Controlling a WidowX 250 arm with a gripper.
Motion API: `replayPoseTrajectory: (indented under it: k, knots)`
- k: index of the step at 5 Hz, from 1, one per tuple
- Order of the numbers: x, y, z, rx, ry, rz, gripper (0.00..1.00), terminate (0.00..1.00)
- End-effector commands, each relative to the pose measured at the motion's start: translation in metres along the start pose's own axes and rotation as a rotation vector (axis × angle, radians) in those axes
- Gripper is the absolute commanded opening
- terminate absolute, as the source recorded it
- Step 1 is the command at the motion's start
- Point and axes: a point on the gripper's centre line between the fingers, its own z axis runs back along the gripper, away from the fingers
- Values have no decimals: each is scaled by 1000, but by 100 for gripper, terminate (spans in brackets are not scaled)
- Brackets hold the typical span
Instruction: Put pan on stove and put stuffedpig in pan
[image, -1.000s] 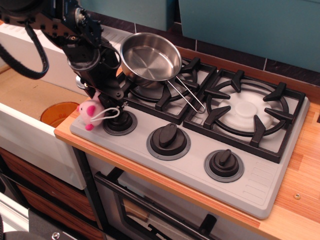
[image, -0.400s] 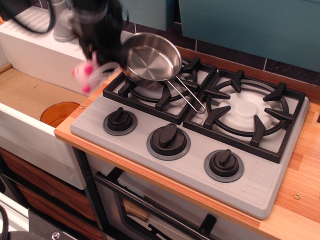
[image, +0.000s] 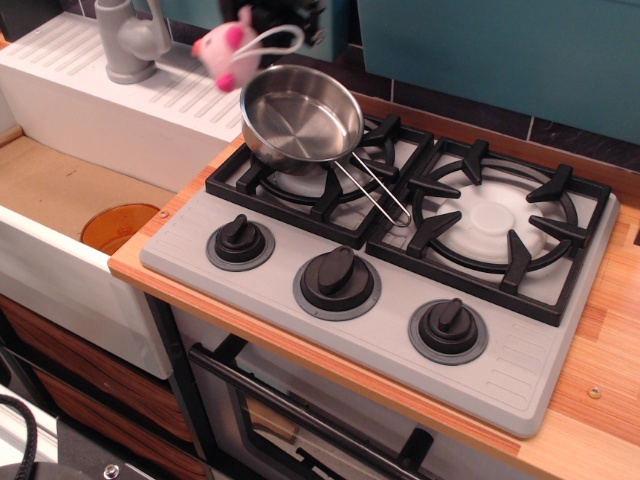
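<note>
The shiny steel pan (image: 300, 112) sits on the left burner grate of the grey stove (image: 520, 370), with its wire handle (image: 375, 190) pointing toward the front right. The pink stuffedpig (image: 224, 45) hangs in the air just above and left of the pan's far-left rim, and its white string loop (image: 280, 35) stretches to the right. My gripper (image: 258, 22) is at the top edge, mostly cut off by the frame. Only its dark lower part shows, holding the pig.
A grey faucet (image: 133, 40) stands on the white sink unit (image: 90, 110) at the left. An orange disc (image: 118, 226) lies in the basin. The right burner grate (image: 495, 225) is bare. Three black knobs (image: 336, 281) line the stove's front. A teal wall (image: 500, 50) stands behind.
The gripper has lifted the stuffedpig from beside the left knob and carried it up and back, to just above the pan's far-left rim. The pan has not moved.
</note>
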Motion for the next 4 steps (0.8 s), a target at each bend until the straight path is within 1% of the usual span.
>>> replayPoseTrajectory:
  k: [1, 2, 3, 4]
  knots:
    - [49, 1, 4, 19, -74, -8, 0, 0]
    - [53, 0, -3, 12, -127, -37, 100, 0]
    - [52, 0, -1, -4, -131, -48, 100, 0]
    - [50, 0, 1, -7, -123, -52, 100, 0]
